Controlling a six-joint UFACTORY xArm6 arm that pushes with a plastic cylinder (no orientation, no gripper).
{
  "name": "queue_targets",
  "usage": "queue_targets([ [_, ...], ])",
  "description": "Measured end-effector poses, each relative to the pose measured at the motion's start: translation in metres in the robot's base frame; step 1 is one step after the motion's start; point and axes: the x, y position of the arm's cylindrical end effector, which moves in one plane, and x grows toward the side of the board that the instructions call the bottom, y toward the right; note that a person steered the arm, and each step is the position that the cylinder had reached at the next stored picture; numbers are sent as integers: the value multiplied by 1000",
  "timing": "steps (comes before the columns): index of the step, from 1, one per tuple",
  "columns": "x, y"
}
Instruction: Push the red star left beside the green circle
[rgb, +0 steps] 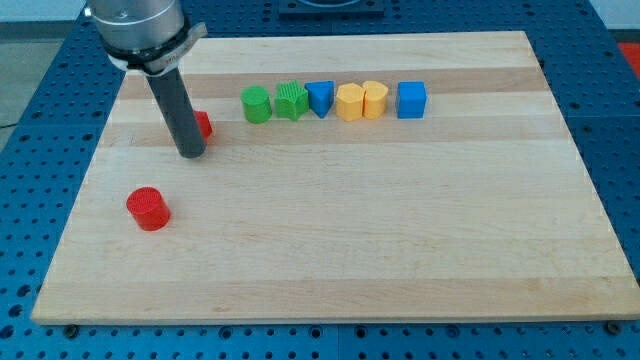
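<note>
My tip (191, 155) rests on the board at the view's upper left. Right behind the rod, a red block (203, 125) peeks out on its right side; most of it is hidden, so its star shape cannot be made out. The green circle (256, 104) stands to the right of that red block, with a gap between them, and is the left end of a row of blocks. A red cylinder (148, 208) stands alone below and to the left of my tip.
The row at the view's top runs rightward from the green circle: a green star-like block (291, 100), a blue block (320, 98), two yellow blocks (350, 101) (375, 98), and a blue cube (411, 99). The wooden board (350, 250) lies on a blue perforated table.
</note>
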Motion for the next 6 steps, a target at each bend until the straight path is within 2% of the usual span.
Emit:
queue_targets([
  [1,-5,-13],
  [2,-7,-52],
  [3,-27,-55],
  [5,-67,5],
  [6,-70,-5],
])
